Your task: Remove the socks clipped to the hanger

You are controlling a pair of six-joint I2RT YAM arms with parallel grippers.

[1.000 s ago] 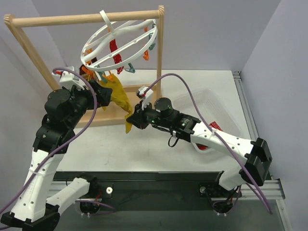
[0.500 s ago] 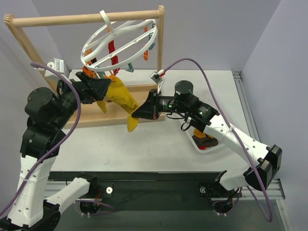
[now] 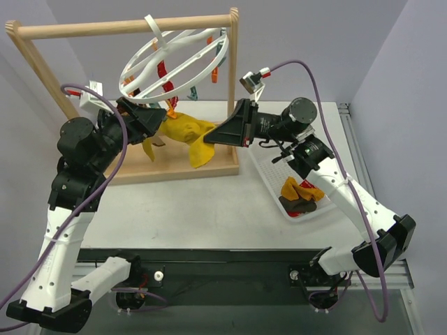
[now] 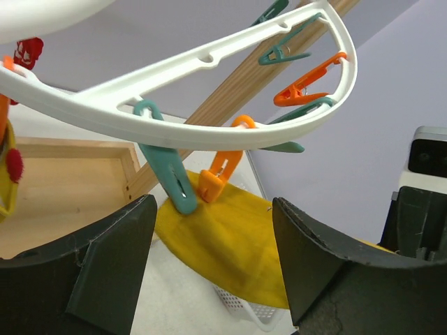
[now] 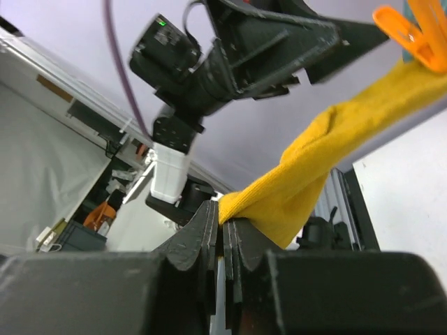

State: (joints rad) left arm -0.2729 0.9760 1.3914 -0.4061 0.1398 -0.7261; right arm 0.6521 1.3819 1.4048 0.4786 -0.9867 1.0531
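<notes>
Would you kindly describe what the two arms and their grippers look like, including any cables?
The left arm and right arm both have white links joined by bulky black cylindrical joints. The left gripper and right gripper are matt black, each with two broad wedge-shaped fingers. A purple cable runs along each arm, and a small white camera module sits at each wrist.

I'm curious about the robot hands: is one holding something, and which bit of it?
The right gripper pinches the yellow sock near its loose end, away from the clips. The left gripper is open and holds nothing.
</notes>
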